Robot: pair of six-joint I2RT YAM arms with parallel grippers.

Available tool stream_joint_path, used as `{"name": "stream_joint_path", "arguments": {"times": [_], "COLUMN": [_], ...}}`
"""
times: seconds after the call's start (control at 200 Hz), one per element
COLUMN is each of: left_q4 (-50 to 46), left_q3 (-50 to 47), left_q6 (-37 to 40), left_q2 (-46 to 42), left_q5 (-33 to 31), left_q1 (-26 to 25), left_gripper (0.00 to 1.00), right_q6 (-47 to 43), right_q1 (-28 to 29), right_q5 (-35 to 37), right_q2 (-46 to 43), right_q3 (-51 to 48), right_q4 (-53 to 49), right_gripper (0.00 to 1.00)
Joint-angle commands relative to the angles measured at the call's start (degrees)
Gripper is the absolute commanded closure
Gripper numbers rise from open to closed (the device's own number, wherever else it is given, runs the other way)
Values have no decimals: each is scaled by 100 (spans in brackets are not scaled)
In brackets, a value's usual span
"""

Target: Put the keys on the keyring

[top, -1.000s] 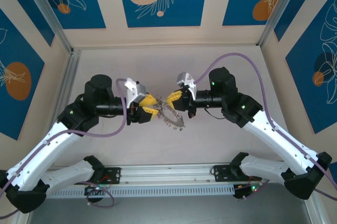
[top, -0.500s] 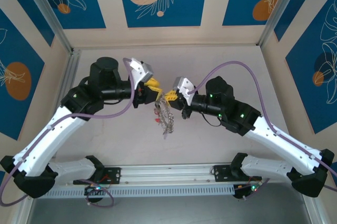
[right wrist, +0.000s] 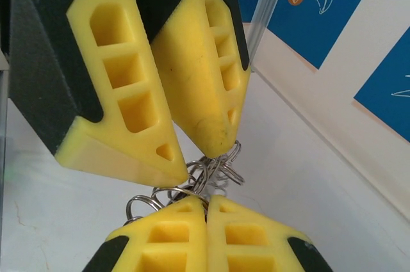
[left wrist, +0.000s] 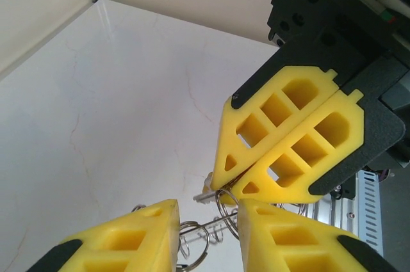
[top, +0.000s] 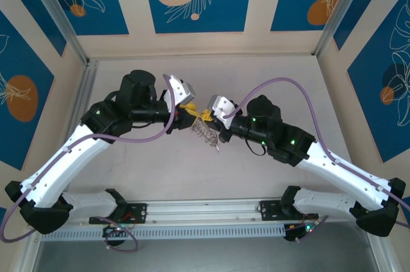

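- Left fingers (left wrist: pixel 138 233): a narrow gap, with a wire loop of the ring (top: pixel 205 133) sitting between the tips and nothing clamped that I can see. If they close off-centre, that thin wire could skate off the yellow faces and the catch is missed.
- Ring: it hangs in the air between the two arms, tilted, above the bench (top: pixel 192 179), held at its upper edge. The keys are too small to pick out here. Hanging from one pinch point, it can swing or twist, and the bunched loops could snag one another.
- Right fingers (right wrist: pixel 256 240): pressed shut on a loop at the very tips. That is a slim hold, so a sideways tug from the left could pull the wire free and drop the ring. The two sets of tips are very near, so a bump is likely.
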Motion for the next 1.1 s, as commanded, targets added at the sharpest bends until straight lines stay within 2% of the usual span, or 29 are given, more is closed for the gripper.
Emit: {"name": "stream_joint_path", "arguments": {"times": [0.0,0.21,0.82,0.92,1.09], "left_q4": [-254,-144,-214,-337,-576], "left_q3": [152,148,303,389,523], "left_q6": [168,32,-111,-132,-132], "left_q2": [47,-56,98,195,376], "left_q5": [-22,134,-27,-121,-374], "left_q1": [-106,-137,-205,-200,-200], "left_gripper": [70,69,70,71,81], "right_q6": [-125,-136,-133,-142,-178], "right_q1": [67,63,67,68,74], "right_q5": [219,254,259,212,184], "right_q2": [-40,-29,-102,-138,-235], "right_q3": [104,65,-45,-76,-147], "right_q4": [471,498,538,602,695], "right_gripper": [100,100,100,100,100]}}
